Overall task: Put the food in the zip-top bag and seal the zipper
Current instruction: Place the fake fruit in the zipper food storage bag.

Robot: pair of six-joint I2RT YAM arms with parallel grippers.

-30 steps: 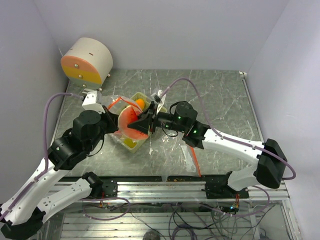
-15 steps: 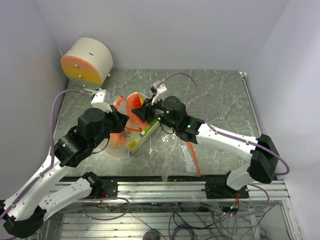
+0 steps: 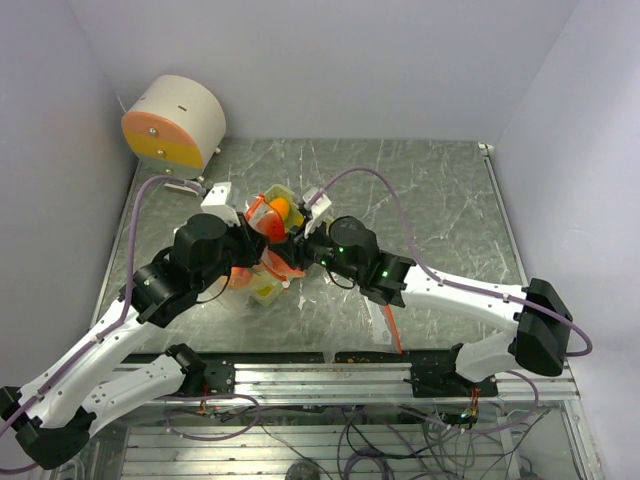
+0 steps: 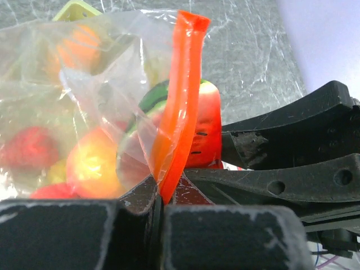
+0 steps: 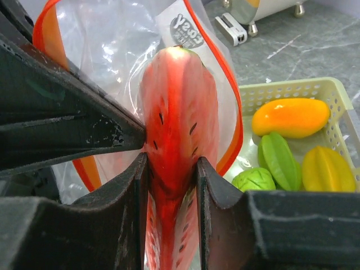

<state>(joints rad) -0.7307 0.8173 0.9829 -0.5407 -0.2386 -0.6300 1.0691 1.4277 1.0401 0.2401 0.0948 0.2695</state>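
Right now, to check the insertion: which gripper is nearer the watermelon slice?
Right. The right gripper clamps the watermelon slice; the left gripper sits close beside it, shut on the orange zipper strip of the zip-top bag.

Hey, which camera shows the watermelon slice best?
Right wrist: the watermelon slice fills the centre, pinched by the right gripper at the mouth of the bag. Left wrist shows only part of it behind the orange zipper strip; top external shows just a small red patch.

Cream drum (image 3: 173,122) with pink-orange face back-left, grey marbled table (image 3: 440,190), pale slotted tray (image 5: 287,85)
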